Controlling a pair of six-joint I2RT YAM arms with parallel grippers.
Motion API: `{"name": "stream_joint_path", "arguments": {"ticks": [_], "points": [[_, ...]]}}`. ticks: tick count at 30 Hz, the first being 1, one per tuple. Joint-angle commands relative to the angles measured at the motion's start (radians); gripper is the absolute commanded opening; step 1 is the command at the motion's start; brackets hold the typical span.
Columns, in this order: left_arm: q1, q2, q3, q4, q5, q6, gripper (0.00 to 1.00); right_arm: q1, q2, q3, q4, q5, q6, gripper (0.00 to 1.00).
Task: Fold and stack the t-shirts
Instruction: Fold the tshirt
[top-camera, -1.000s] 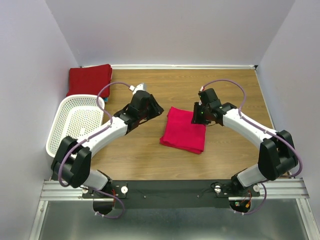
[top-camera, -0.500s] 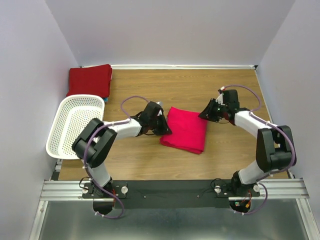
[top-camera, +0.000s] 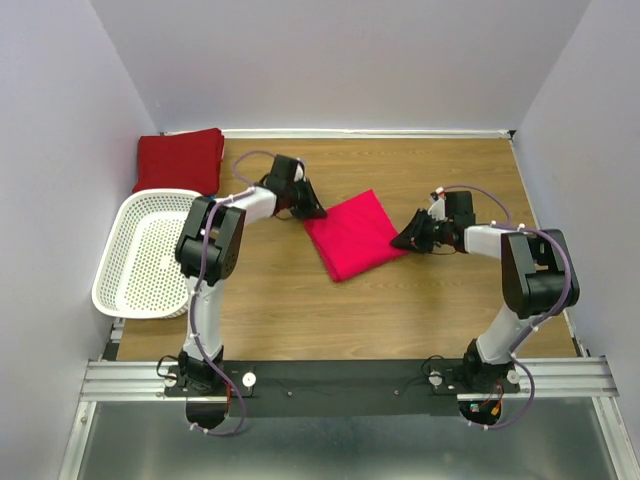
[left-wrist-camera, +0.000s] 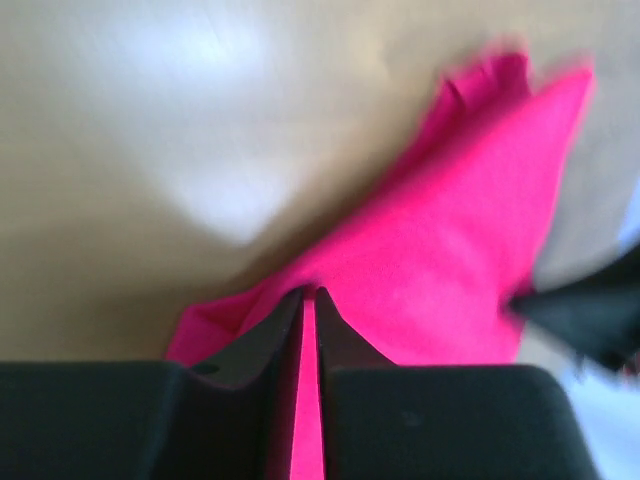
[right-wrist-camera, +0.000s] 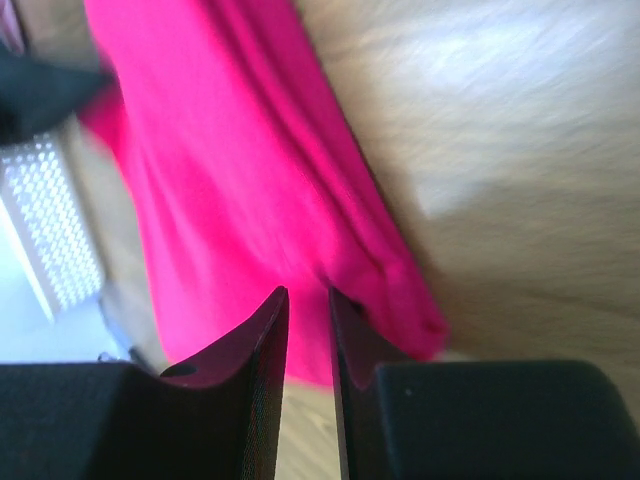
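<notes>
The bright crimson-pink t-shirt (top-camera: 352, 235) lies folded on the wooden table, turned like a diamond. My left gripper (top-camera: 312, 212) is shut on its left corner; in the left wrist view (left-wrist-camera: 308, 292) pink fabric (left-wrist-camera: 450, 260) fills the thin slit between the jaws. My right gripper (top-camera: 405, 242) is shut on its right corner; in the right wrist view (right-wrist-camera: 307, 292) the jaws pinch the folded edge (right-wrist-camera: 210, 170). The darker red t-shirt (top-camera: 180, 158) lies folded in the back left corner. I cannot make out the teal shirt.
A white perforated basket (top-camera: 125, 240) stands at the left edge, just in front of the darker red shirt; it also shows in the right wrist view (right-wrist-camera: 50, 230). Walls close in the back and both sides.
Both grippers dropped to the pink shirt's opposite corners and closed on them. The shirt has turned and slid a little toward the back left.
</notes>
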Motion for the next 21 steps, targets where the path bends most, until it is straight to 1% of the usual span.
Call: {"name": "stream_joint_path", "arguments": {"ticks": [1,2,3,4,5,6,7,8,9,10,11,12,13,14,15,16,17,18,20,21], "points": [[0.063,0.119,0.257,-0.229,-0.146,0.209,0.24,0.024,-0.056,-0.040,0.014,-0.080,0.025,0.30],[0.069,0.145,0.307,-0.245,-0.158,0.228,0.26,0.030,-0.075,-0.043,0.014,-0.084,0.028,0.31],[0.072,0.151,0.386,-0.264,-0.155,0.249,0.31,0.034,-0.113,-0.040,0.014,-0.088,0.031,0.31],[0.073,0.152,0.414,-0.270,-0.146,0.271,0.34,0.053,-0.130,-0.035,0.013,-0.102,0.035,0.31],[0.075,0.141,0.440,-0.269,-0.140,0.280,0.42,0.065,-0.144,-0.017,0.014,-0.111,0.036,0.31],[0.075,0.124,0.436,-0.258,-0.135,0.288,0.48,0.097,-0.167,-0.007,0.014,-0.126,0.031,0.31],[0.075,0.075,0.421,-0.246,-0.126,0.289,0.57,0.119,-0.173,0.008,0.020,-0.131,0.028,0.32],[0.075,0.043,0.396,-0.230,-0.126,0.289,0.57,0.140,-0.175,0.023,0.028,-0.137,0.025,0.32],[0.075,0.009,0.337,-0.201,-0.129,0.288,0.64,0.189,-0.172,0.057,0.037,-0.151,0.031,0.32],[0.075,-0.028,0.300,-0.187,-0.134,0.277,0.66,0.215,-0.147,0.074,0.072,-0.160,0.038,0.32],[0.075,-0.107,0.261,-0.174,-0.144,0.273,0.68,0.241,-0.132,0.089,0.097,-0.169,0.049,0.33],[0.075,-0.149,0.176,-0.140,-0.151,0.268,0.71,0.292,-0.112,0.104,0.126,-0.188,0.081,0.33],[0.075,-0.193,0.130,-0.126,-0.158,0.262,0.72,0.312,-0.084,0.124,0.155,-0.192,0.100,0.33],[0.075,-0.276,0.088,-0.115,-0.183,0.257,0.72,0.330,-0.037,0.131,0.216,-0.195,0.117,0.33],[0.076,-0.317,0.009,-0.105,-0.204,0.256,0.73,0.361,-0.012,0.131,0.249,-0.196,0.152,0.33],[0.076,-0.357,-0.028,-0.101,-0.224,0.256,0.73,0.370,0.009,0.131,0.313,-0.191,0.172,0.33],[0.076,-0.437,-0.065,-0.100,-0.265,0.259,0.73,0.376,0.052,0.115,0.341,-0.188,0.190,0.32],[0.076,-0.472,-0.136,-0.092,-0.287,0.260,0.73,0.389,0.072,0.111,0.361,-0.186,0.204,0.32],[0.076,-0.572,-0.203,-0.086,-0.341,0.259,0.72,0.404,0.117,0.115,0.378,-0.189,0.207,0.32],[0.076,-0.600,-0.263,-0.072,-0.353,0.257,0.72,0.424,0.162,0.123,0.376,-0.192,0.201,0.32]]}}
